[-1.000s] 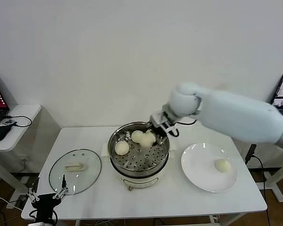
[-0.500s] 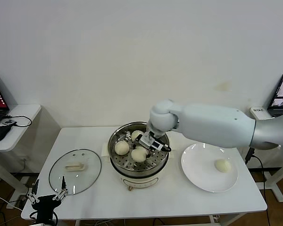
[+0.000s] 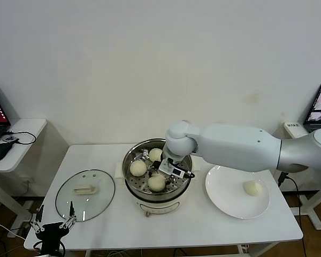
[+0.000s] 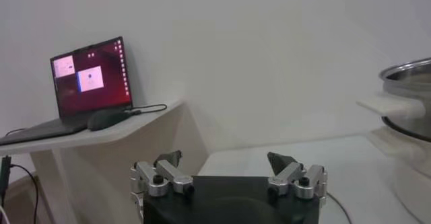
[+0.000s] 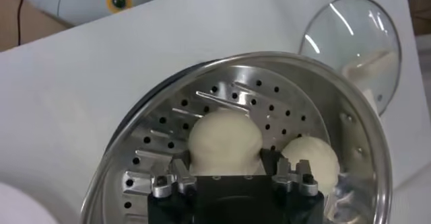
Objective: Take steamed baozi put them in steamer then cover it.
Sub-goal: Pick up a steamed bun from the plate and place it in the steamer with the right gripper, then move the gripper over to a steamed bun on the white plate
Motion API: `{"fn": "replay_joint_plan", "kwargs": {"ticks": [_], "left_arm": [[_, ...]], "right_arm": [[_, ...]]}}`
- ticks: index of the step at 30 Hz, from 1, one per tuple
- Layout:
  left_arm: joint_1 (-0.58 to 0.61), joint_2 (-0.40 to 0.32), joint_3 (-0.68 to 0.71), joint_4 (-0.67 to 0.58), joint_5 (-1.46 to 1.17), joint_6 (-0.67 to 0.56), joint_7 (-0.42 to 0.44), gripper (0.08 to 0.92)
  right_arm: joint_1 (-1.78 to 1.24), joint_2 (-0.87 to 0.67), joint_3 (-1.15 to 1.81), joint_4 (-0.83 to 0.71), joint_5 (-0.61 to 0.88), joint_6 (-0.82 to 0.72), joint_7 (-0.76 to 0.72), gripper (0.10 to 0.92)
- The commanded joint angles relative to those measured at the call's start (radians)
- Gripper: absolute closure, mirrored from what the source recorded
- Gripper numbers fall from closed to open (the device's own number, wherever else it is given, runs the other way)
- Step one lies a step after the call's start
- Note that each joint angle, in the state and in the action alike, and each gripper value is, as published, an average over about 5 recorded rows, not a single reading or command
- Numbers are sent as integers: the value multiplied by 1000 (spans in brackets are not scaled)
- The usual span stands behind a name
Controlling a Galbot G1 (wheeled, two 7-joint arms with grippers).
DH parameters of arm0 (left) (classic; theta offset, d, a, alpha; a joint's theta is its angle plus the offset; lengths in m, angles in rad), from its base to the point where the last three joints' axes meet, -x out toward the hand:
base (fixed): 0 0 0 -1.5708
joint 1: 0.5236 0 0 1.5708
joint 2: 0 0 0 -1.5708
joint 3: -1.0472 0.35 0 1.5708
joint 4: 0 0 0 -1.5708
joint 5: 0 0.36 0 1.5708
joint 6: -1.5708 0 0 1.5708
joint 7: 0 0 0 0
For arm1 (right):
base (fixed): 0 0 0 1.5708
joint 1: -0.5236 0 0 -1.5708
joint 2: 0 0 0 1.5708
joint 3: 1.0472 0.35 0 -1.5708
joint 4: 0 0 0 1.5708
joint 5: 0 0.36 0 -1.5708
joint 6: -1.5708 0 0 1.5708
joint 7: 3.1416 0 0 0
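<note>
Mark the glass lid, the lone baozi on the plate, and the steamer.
glass lid (image 3: 84,195): head view, on its glass pane.
baozi on the plate (image 3: 252,188): head view, its middle.
steamer (image 3: 131,182): head view, steel side wall.

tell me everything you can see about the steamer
The steamer is a round, shiny steel pot on a white base with side handles, standing mid-table between the glass lid and the white plate. It is uncovered. Its perforated tray holds three baozi, one still between the fingers of the right gripper, which reaches down into the pot. A fourth bun remains on the plate.
</note>
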Motion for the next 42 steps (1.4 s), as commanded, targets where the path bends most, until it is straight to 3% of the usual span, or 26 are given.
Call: {"fn": "replay_joint_plan", "kwargs": {"ticks": [1, 10, 20, 29, 35, 42], "left_arm": [[0, 1, -2, -2, 0, 0, 1, 177], [-5, 8, -12, -7, -5, 2, 4, 177], [-13, 19, -1, -10, -5, 4, 8, 177], [-23, 32, 14, -5, -8, 4, 8, 177], [-22, 38, 19, -5, -7, 5, 9, 177], [-19, 39, 17, 0, -5, 6, 10, 177]], "right_arm": [[27, -22, 32, 4, 22, 20, 14, 245], [100, -216, 152, 31, 109, -135, -4, 203], [35, -580, 202, 162, 214, -614, -3, 203], [-242, -753, 403, 107, 42, -522, -67, 203], [-549, -750, 652, -23, -75, -423, -105, 203], [-695, -699, 781, -152, -171, -357, -115, 203]]}}
